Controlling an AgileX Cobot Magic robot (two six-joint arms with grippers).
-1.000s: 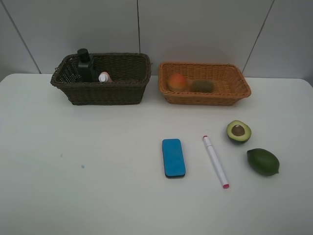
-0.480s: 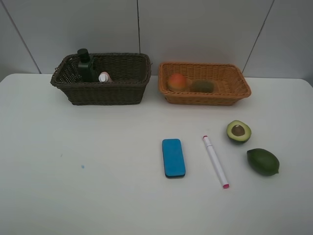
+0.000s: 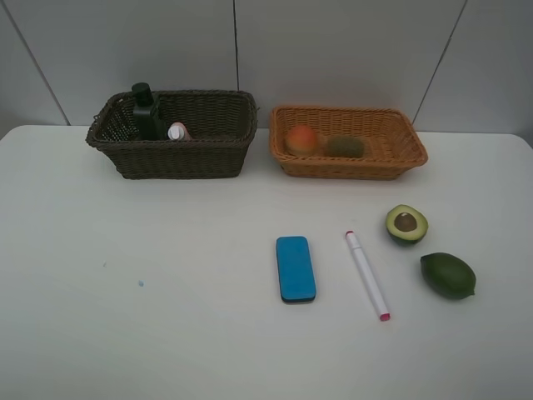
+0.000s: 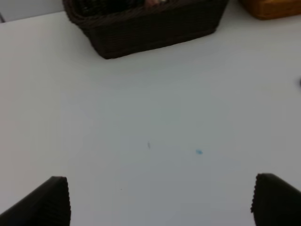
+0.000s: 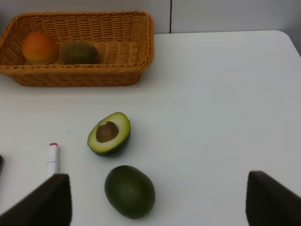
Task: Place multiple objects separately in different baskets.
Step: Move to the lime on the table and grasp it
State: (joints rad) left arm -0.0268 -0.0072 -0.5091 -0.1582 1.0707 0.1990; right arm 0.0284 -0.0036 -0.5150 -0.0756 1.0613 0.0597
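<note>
1. Dark brown wicker basket (image 3: 183, 160), the deeper one, sits at the far left of the white table (image 3: 125, 325). The dark green pump bottle (image 3: 146, 112) stands upright in its left end, and the small pink bottle (image 3: 177, 131) is just beside it on the right.
2. The left gripper (image 4: 162, 202) hangs over bare table on the near side of that basket, its jaws spread wide and gripping nothing.
3. The light orange-tan basket (image 3: 350, 168), the shallower one, stands just right of the dark one. It holds the orange-red fruit (image 3: 301, 139) on the left and the brown kiwi (image 3: 344, 147) beside it.
4. The blue eraser (image 3: 296, 268) lies flat on the table, near centre.
5. The white-pink marker (image 3: 367, 275) lies just right of the eraser, apart from it, with its pink tip at the near end.
6. The halved avocado (image 3: 406, 224) rests cut face up with its pit showing. The whole green avocado (image 3: 448, 276) lies nearer and slightly to the right.
7. The right gripper (image 5: 160, 202) hovers on the near side of the two avocados, jaws wide apart, holding nothing.
</note>
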